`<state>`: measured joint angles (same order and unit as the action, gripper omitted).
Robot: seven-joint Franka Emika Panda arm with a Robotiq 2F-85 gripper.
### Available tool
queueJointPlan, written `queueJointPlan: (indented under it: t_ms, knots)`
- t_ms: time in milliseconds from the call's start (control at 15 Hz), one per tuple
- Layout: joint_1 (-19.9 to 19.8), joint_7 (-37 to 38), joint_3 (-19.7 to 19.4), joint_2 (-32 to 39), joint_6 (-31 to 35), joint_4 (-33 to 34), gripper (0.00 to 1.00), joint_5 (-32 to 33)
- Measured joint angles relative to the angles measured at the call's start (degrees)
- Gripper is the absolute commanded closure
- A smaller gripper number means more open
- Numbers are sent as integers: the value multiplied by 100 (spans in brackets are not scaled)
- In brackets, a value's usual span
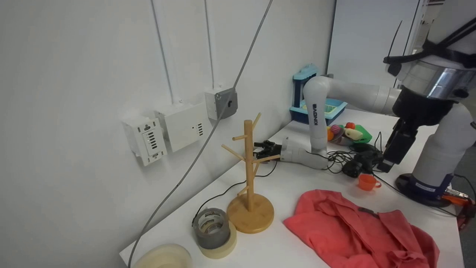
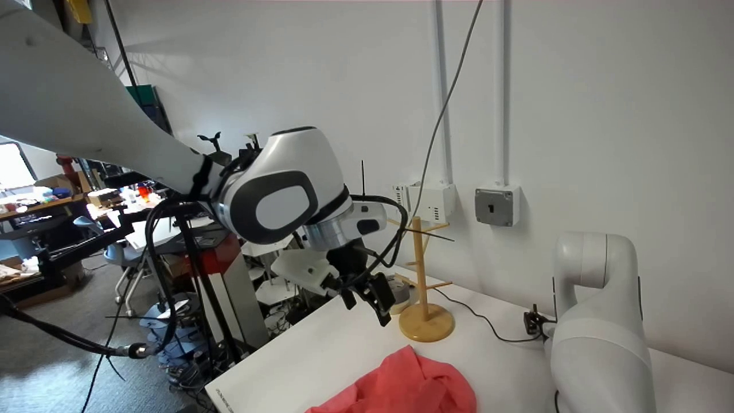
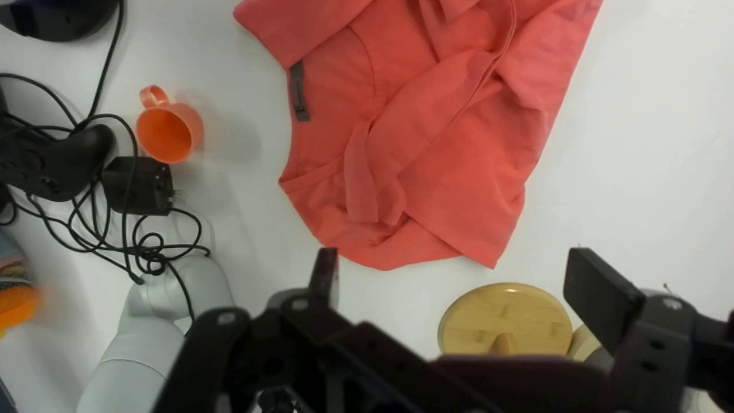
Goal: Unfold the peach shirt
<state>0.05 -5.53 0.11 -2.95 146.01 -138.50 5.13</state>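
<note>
The peach shirt (image 3: 424, 132) lay rumpled on the white surface (image 3: 654, 143), and the raised tool (image 3: 461, 284) had its fingers (image 3: 599, 301) spread wide. The wrist view showed the shirt's grey label (image 3: 299, 93) plainly, where an exterior view gave just a dark strip (image 1: 367, 211). That wrist view caught mainly the base of the wooden mug tree (image 3: 504, 310), whose pegs (image 1: 267, 159) stood out in both exterior views.

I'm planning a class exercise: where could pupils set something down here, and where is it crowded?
Bare tabletop lies right of the peach shirt in the wrist view; a narrower strip separates shirt and orange cup. Crowded: tangled black cables beside the cup; mug tree with tape rolls close by.
</note>
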Motion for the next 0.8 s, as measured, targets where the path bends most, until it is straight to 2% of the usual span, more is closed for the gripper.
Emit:
queueJointPlan:
  t_ms: [400, 600, 800]
  knots:
    - [-37, 7, -107, 1034, 988, 84, 0, 0]
    - [-37, 110, -179, 1458, 1105, 214, 0, 117]
    - [-37, 153, -200, 1569, 1109, 304, 0, 158]
